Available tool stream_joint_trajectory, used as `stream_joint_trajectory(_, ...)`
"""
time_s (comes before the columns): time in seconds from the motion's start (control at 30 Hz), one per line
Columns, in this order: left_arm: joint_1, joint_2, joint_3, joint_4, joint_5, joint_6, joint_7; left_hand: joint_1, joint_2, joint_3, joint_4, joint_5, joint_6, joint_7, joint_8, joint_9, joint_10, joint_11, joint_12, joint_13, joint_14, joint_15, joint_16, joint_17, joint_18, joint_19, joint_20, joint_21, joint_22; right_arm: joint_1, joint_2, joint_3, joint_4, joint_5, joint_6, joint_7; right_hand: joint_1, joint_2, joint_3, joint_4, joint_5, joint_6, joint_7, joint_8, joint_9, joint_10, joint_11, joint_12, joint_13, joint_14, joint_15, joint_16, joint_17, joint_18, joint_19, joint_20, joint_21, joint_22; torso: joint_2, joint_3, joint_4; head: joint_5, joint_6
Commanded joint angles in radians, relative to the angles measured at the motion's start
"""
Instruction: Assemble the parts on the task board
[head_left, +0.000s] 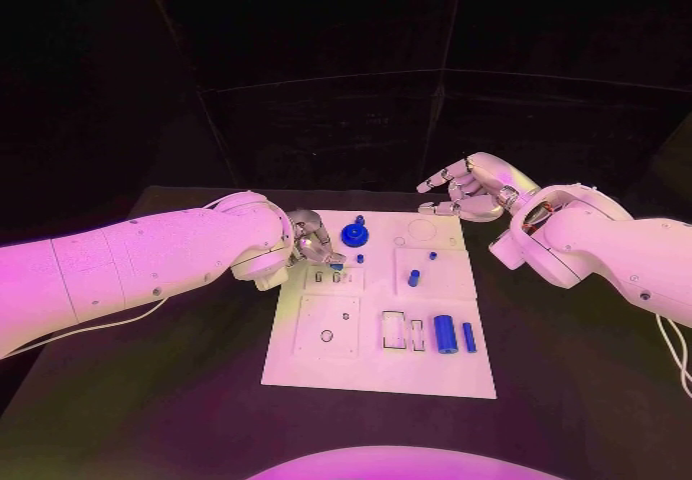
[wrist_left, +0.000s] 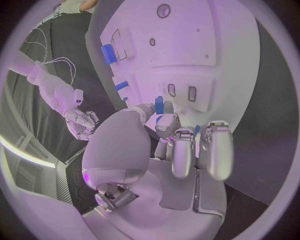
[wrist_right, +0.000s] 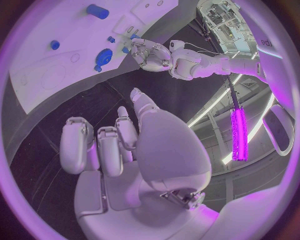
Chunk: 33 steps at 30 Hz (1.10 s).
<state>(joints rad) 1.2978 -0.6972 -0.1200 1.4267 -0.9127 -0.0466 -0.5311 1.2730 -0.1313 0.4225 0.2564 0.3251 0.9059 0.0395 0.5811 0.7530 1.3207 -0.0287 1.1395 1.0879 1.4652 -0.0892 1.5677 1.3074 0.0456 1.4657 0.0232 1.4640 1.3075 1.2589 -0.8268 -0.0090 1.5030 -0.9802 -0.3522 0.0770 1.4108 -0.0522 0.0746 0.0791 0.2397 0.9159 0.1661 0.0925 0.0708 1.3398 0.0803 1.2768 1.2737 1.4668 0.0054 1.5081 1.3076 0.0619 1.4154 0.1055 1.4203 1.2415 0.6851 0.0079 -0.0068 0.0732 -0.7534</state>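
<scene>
The white task board (head_left: 378, 350) lies in the middle of the table. My left hand (head_left: 312, 245) hovers over the board's far left part and pinches a small blue peg (wrist_left: 159, 105) between thumb and a finger, near two small slots (wrist_left: 181, 92). A round blue knob (head_left: 355, 236) stands at the far edge, with short blue pegs (head_left: 414, 278) close by. A blue cylinder (head_left: 446, 334) and a thin blue bar (head_left: 469, 337) lie at the near right. My right hand (head_left: 469, 188) floats beyond the far right corner, fingers apart and holding nothing.
Black table (head_left: 159, 400) surrounds the board on all sides. Rectangular cut-outs (head_left: 395, 330) sit beside the blue cylinder. A cable (head_left: 675, 350) trails off my right arm at the table's right side.
</scene>
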Motion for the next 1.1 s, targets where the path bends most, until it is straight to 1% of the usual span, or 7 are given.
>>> stream_joint_trajectory(0.03,-0.003,0.002,0.000,0.000,-0.052,-0.038,0.005,-0.013,-0.002,0.204,-0.198,-0.005,-0.002,0.007,0.003,0.002,0.007,0.000,0.000,0.001,0.106,0.001,0.003,0.263,-0.009,0.039,-0.002,0.000,0.103,0.002,0.001,0.001,0.000,0.002,0.006,0.006,-0.007,0.003,-0.008,0.002,0.007,0.005,0.000,0.006,-0.002,-0.001,-0.004,-0.006,-0.001,0.075,-0.006,-0.006,0.139,0.006,-0.005,-0.001,-0.006,-0.001,-0.001,0.0000,-0.0023,0.002,-0.004)
stream_joint_trajectory(0.13,-0.007,0.004,0.000,-0.003,-0.071,-0.036,0.003,-0.013,-0.003,0.205,-0.198,-0.005,-0.002,0.007,0.003,0.002,0.007,0.000,0.000,0.000,0.106,0.001,0.003,0.263,-0.009,0.039,-0.002,0.001,0.103,0.002,0.002,0.001,-0.001,0.002,0.007,0.007,-0.007,0.003,-0.008,0.002,0.007,0.005,0.000,0.006,-0.002,-0.001,-0.004,-0.006,-0.001,0.075,-0.006,-0.006,0.139,0.006,-0.005,-0.001,-0.006,-0.001,0.000,-0.0008,-0.0021,0.001,-0.005)
stream_joint_trajectory(0.27,-0.014,0.008,0.000,-0.005,-0.083,-0.030,0.002,-0.014,-0.004,0.206,-0.200,-0.006,-0.001,0.007,0.003,0.003,0.007,0.000,-0.001,-0.001,0.106,0.001,0.003,0.263,-0.010,0.040,-0.002,0.002,0.105,0.002,0.003,0.001,-0.003,0.002,0.008,0.007,-0.007,0.003,-0.008,0.002,0.007,0.005,0.000,0.006,-0.002,-0.001,-0.004,-0.006,-0.001,0.075,-0.006,-0.006,0.139,0.006,-0.005,-0.001,-0.006,-0.001,0.001,-0.0003,-0.0010,0.000,-0.004)
stream_joint_trajectory(0.33,-0.017,0.010,0.000,-0.006,-0.087,-0.026,0.001,-0.014,-0.004,0.206,-0.200,-0.006,-0.001,0.007,0.003,0.003,0.007,0.000,-0.001,-0.001,0.106,0.001,0.003,0.263,-0.010,0.040,-0.002,0.002,0.105,0.002,0.004,0.001,-0.003,0.002,0.008,0.007,-0.007,0.003,-0.008,0.002,0.007,0.005,0.000,0.006,-0.002,-0.001,-0.004,-0.006,-0.001,0.075,-0.006,-0.006,0.139,0.006,-0.005,-0.001,-0.006,-0.001,0.001,0.0001,-0.0014,0.000,-0.004)
stream_joint_trajectory(0.4,-0.020,0.012,0.000,-0.007,-0.095,-0.018,0.000,-0.014,-0.004,0.206,-0.200,-0.006,-0.001,0.007,0.003,0.003,0.007,0.000,-0.001,-0.001,0.106,0.001,0.003,0.263,-0.010,0.040,-0.002,0.002,0.105,0.002,0.004,0.001,-0.004,0.002,0.009,0.007,-0.007,0.003,-0.008,0.002,0.007,0.005,0.000,0.006,-0.002,-0.001,-0.004,-0.006,-0.001,0.075,-0.006,-0.006,0.139,0.006,-0.005,-0.001,-0.006,-0.001,0.001,-0.0006,-0.0021,0.003,-0.003)
stream_joint_trajectory(0.57,-0.025,0.016,-0.001,-0.012,-0.116,0.001,-0.002,-0.015,-0.004,0.207,-0.201,-0.006,-0.001,0.007,0.003,0.003,0.007,0.000,-0.001,-0.001,0.106,0.001,0.003,0.263,-0.010,0.040,-0.002,0.002,0.105,0.002,0.005,0.001,-0.005,0.002,0.011,0.007,-0.007,0.003,-0.008,0.002,0.007,0.005,0.000,0.006,-0.002,-0.001,-0.004,-0.006,-0.001,0.075,-0.006,-0.006,0.139,0.006,-0.005,-0.001,-0.006,-0.001,0.001,0.0007,-0.0023,0.002,-0.007)
stream_joint_trajectory(1.1,-0.030,0.015,-0.002,-0.010,-0.141,0.053,-0.008,-0.016,-0.005,0.209,-0.203,-0.006,0.000,0.007,0.004,0.004,0.006,0.000,-0.004,-0.004,0.106,0.001,0.003,0.263,-0.010,0.041,-0.002,0.003,0.107,0.002,0.007,0.001,-0.005,0.002,0.016,0.006,-0.009,0.003,-0.010,0.003,0.007,0.006,0.000,0.006,-0.002,-0.001,-0.004,-0.006,0.000,0.075,-0.006,-0.006,0.140,0.006,-0.005,-0.001,-0.007,-0.002,0.001,0.0002,-0.0017,-0.001,-0.011)
